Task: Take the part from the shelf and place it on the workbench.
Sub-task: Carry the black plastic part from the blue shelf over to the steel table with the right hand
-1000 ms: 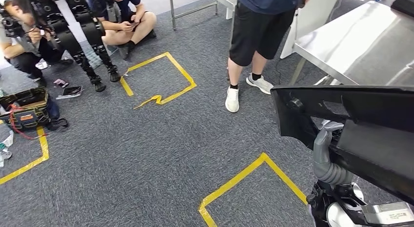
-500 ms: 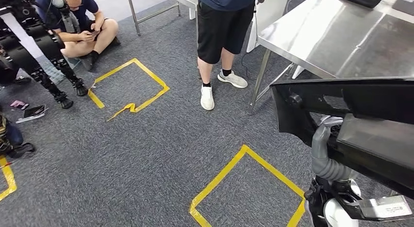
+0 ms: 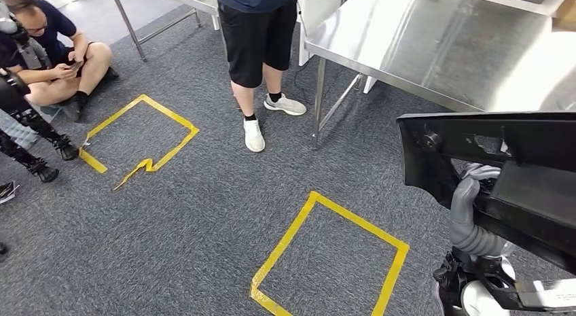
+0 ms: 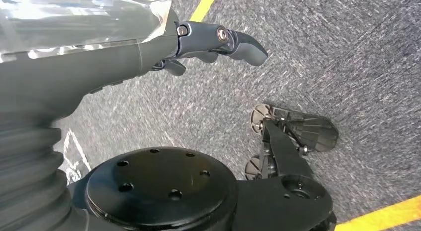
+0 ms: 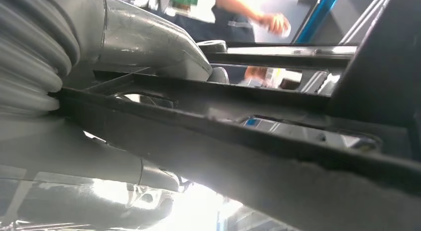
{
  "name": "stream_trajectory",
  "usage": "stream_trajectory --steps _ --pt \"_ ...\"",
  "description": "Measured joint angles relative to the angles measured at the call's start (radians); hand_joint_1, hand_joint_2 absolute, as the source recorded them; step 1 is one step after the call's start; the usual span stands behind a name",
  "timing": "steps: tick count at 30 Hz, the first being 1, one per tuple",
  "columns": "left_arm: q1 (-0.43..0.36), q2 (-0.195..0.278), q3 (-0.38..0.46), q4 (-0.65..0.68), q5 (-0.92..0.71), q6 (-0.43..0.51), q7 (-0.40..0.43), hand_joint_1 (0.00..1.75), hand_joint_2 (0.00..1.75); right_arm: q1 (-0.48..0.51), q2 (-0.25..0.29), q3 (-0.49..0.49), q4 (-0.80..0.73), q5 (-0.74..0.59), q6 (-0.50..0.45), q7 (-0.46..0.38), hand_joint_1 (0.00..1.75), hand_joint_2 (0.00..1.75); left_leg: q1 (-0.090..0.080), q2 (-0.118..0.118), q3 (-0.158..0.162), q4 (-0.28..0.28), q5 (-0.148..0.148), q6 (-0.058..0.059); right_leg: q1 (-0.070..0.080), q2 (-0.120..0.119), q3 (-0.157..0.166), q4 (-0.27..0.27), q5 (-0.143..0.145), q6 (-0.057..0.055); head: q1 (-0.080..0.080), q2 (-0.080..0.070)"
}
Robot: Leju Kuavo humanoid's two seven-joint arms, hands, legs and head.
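The part [image 3: 502, 173] is a long, flat piece of black moulded plastic with ribs and cut-outs, and it is riding at the right of the head view, held up off the floor in front of the robot's body. It looks stiff and fairly light for its size, but broad and awkward, so it is likely to swing or tip if taken only at one end; the smooth plastic may also slide in a loose hold. A grasp on a raised rib or along the thick edge, near the middle of its length, looks soundest.

The right robot hand [image 3: 475, 194] is grasping the part from underneath, its grey thumb curling up against the black edge; the right wrist view is showing that thumb [image 5: 164, 47] pressing on the part's [image 5: 258, 136] rim. The left robot hand [image 4: 213, 42] is hanging beside the body over the carpet [image 4: 347, 52], holding nothing, its fingers loosely curled.

The steel table [image 3: 435, 51] is standing ahead and to the right, well apart from the part. A person [image 3: 255, 51] is standing just beside its leg, and yellow tape [image 3: 326, 255] is marking a square on the floor.
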Motion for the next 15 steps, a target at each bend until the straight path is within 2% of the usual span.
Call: stream_trajectory --steps 2,4,5,6,7,8,9,10,11,12,13,14,15 --pt "-0.001 0.000 -0.002 0.000 -0.002 0.004 0.003 0.00 1.75 0.004 0.000 -0.003 0.000 -0.003 0.000 -0.006 1.75 1.75 0.007 -0.039 -0.022 0.052 -0.039 -0.010 -0.009 0.022 0.000 -0.002 0.003 -0.015 -0.002 0.000" --pt "-0.003 -0.001 -0.002 0.000 -0.002 0.006 0.007 0.00 1.75 0.005 0.001 -0.004 0.001 -0.005 0.000 -0.012 1.75 1.75 0.010 -0.093 -0.080 0.180 -0.107 -0.015 -0.010 0.041 -0.001 -0.002 0.004 -0.026 -0.004 0.000" --pt "-0.005 -0.001 -0.002 0.000 -0.003 0.007 0.009 0.00 1.75 0.005 0.001 -0.005 0.002 -0.005 0.000 -0.013 1.75 1.75 0.010 -0.104 -0.112 0.246 -0.133 -0.016 -0.008 0.052 -0.001 -0.002 0.005 -0.029 -0.005 0.000" --pt "-0.006 -0.001 -0.002 0.000 -0.003 0.008 0.012 0.00 1.75 0.005 0.002 -0.005 0.003 -0.005 0.000 -0.014 1.75 1.75 0.011 -0.109 -0.132 0.286 -0.141 -0.016 -0.007 0.064 -0.001 -0.002 0.005 -0.030 -0.005 0.000" --pt "-0.005 0.000 -0.003 0.000 -0.004 0.009 0.015 0.00 1.75 0.005 0.002 -0.005 0.004 -0.005 0.000 -0.015 1.75 1.75 0.012 -0.111 -0.134 0.289 -0.128 -0.016 -0.007 0.077 -0.001 -0.001 0.005 -0.030 -0.006 0.000" --pt "-0.003 0.000 -0.003 0.000 -0.004 0.010 0.017 0.00 1.75 0.005 0.002 -0.005 0.005 -0.005 0.000 -0.015 1.75 1.75 0.013 -0.115 -0.118 0.251 -0.096 -0.015 -0.008 0.091 0.000 0.001 0.005 -0.030 -0.006 0.000" --pt "-0.001 0.000 -0.003 0.000 -0.004 0.010 0.018 0.00 1.75 0.005 0.003 -0.005 0.005 -0.004 0.000 -0.015 1.75 1.75 0.016 -0.130 -0.086 0.180 -0.055 -0.014 -0.009 0.105 0.000 0.003 0.005 -0.029 -0.007 0.000" --pt "0.000 0.000 -0.003 0.001 -0.004 0.010 0.019 0.00 1.75 0.004 0.003 -0.005 0.005 -0.003 0.000 -0.015 1.75 1.75 0.020 -0.158 -0.055 0.112 -0.026 -0.014 -0.008 0.117 -0.001 0.006 0.004 -0.027 -0.008 0.000" --pt "0.001 0.000 -0.003 0.001 -0.004 0.009 0.019 0.00 1.75 0.001 0.003 -0.004 0.006 -0.001 0.001 -0.014 1.75 1.75 0.024 -0.184 -0.033 0.057 -0.008 -0.015 -0.007 0.129 -0.006 0.010 0.005 -0.022 -0.007 0.000" --pt "0.001 -0.001 -0.003 0.001 -0.004 0.009 0.020 0.00 1.75 -0.002 0.003 -0.004 0.006 0.001 0.002 -0.014 1.75 1.75 0.025 -0.205 -0.021 0.027 -0.003 -0.015 -0.005 0.139 -0.012 0.011 0.007 -0.016 -0.007 0.000" --pt "0.001 -0.002 -0.003 0.001 -0.003 0.009 0.021 0.00 1.75 -0.005 0.004 -0.003 0.006 0.003 0.004 -0.014 1.75 1.75 0.024 -0.211 -0.019 0.021 -0.007 -0.013 -0.005 0.150 -0.017 0.010 0.010 -0.008 -0.007 0.000" --pt "0.001 -0.002 -0.003 0.001 -0.003 0.009 0.021 0.00 1.75 -0.007 0.004 -0.002 0.006 0.005 0.006 -0.012 1.75 1.75 0.022 -0.201 -0.018 0.017 -0.005 -0.009 -0.005 0.163 -0.023 0.008 0.014 0.000 -0.007 0.000" --pt "0.001 -0.003 -0.003 0.001 -0.002 0.009 0.022 0.00 1.75 -0.009 0.005 -0.001 0.006 0.006 0.007 -0.011 1.75 1.75 0.021 -0.187 -0.014 0.013 -0.001 -0.002 -0.008 0.162 -0.029 0.009 0.017 0.006 -0.007 0.000"
